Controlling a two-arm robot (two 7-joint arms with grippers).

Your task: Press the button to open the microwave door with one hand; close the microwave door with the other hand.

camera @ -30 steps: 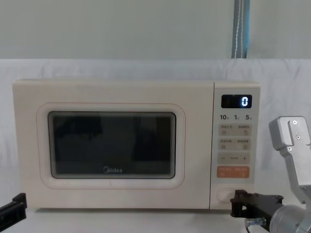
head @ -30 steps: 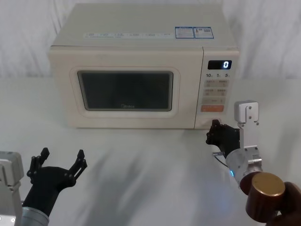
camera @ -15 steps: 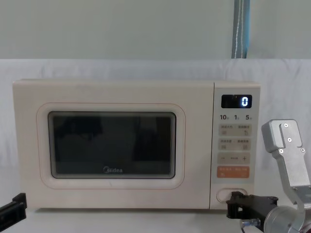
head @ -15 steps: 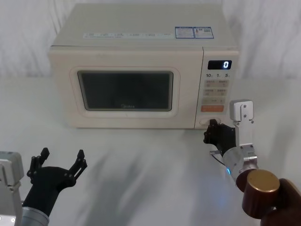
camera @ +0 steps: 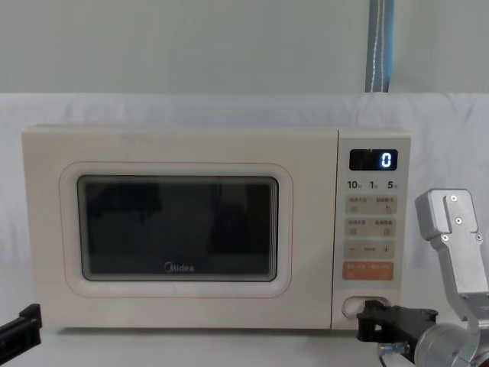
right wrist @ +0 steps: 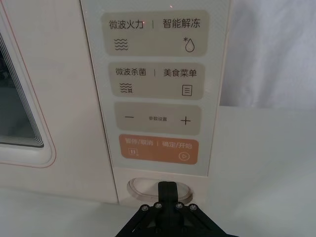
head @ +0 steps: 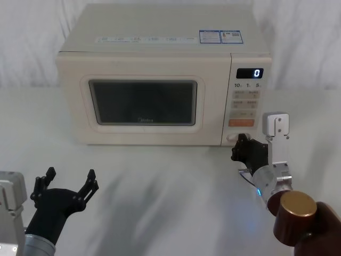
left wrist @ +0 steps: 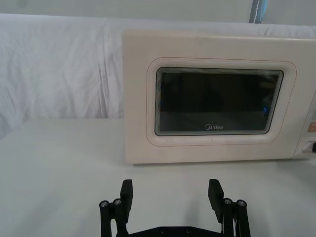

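Note:
The cream microwave stands at the back of the table with its door (head: 144,104) (camera: 176,229) (left wrist: 217,101) shut flush. The wide oval button (right wrist: 140,188) (head: 233,137) (camera: 353,305) sits at the bottom of the control panel, under the orange key (right wrist: 158,149). My right gripper (right wrist: 168,191) (head: 241,144) (camera: 370,315) is shut, its black tip right at the button's face and covering its middle. My left gripper (head: 71,174) (left wrist: 170,185) hovers open low at the front left, well short of the door, holding nothing.
The microwave's display (head: 249,73) reads 0. A white cloth covers the table (head: 170,176), with free room in front of the microwave. White drapery hangs behind. My right arm's brown joint cap (head: 295,210) is at the lower right.
Over the last second my right gripper edged left and settled onto the button. The door stays shut. My left arm has not moved.

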